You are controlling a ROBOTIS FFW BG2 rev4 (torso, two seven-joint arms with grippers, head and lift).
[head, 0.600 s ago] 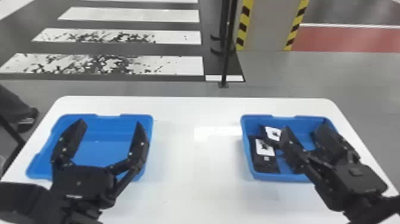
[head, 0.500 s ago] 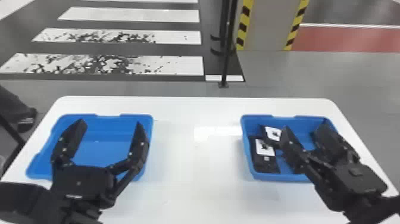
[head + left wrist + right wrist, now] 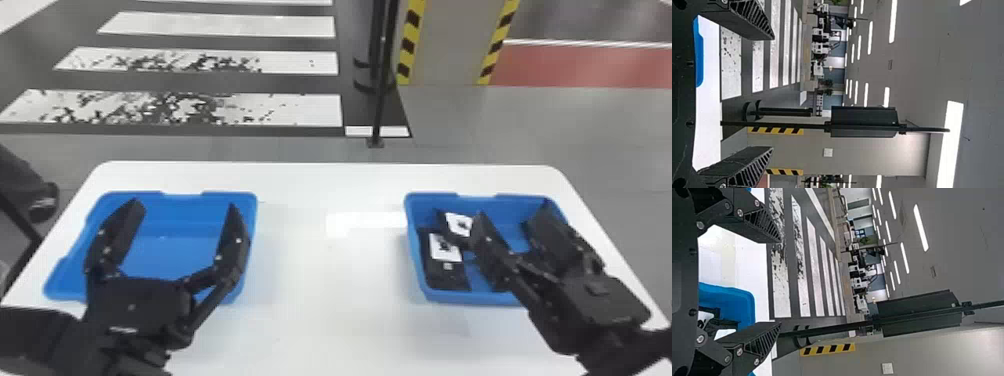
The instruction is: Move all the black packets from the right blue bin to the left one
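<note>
While nothing has visibly shifted, the left fingers [image 3: 234, 235] and right fingers [image 3: 487, 245] stay apart.
Black packets [image 3: 444, 274] remain in the right blue bin [image 3: 470, 298], partly hidden; transfer apparently awaits a grasp.

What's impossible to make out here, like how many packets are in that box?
Total of black packets: head view, right gripper covers part of the right bin.
Print on the white labels: head view, too small.
Most of the left bin: left wrist view, behind the left gripper's body.
</note>
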